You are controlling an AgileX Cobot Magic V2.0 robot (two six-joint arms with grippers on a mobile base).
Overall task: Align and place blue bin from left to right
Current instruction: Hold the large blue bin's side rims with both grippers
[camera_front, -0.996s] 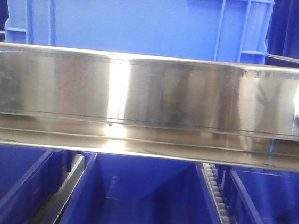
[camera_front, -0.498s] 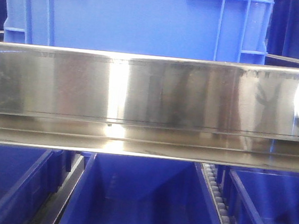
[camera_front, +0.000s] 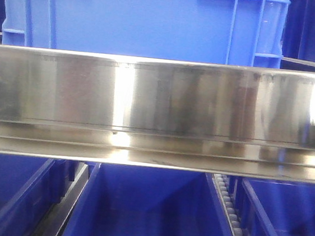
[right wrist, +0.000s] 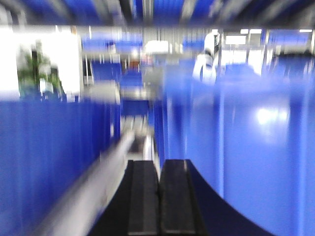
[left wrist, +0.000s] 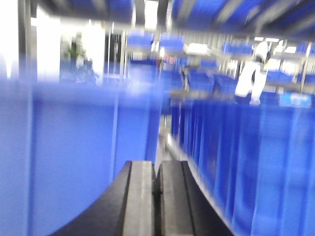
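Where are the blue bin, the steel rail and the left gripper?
blue bin [camera_front: 139,20]: front view, smooth front wall.
steel rail [camera_front: 193,99]: front view, shiny face.
left gripper [left wrist: 156,172]: left wrist view, between closed fingertips.

No readable writing anywhere, folks. No stamped marks run along the top edge of the steel rail [camera_front: 280,79]; it's plain. Far off, up and right of the left claw [left wrist: 156,189], there's a pale patch [left wrist: 295,99], maybe a label. All blur, no letters.
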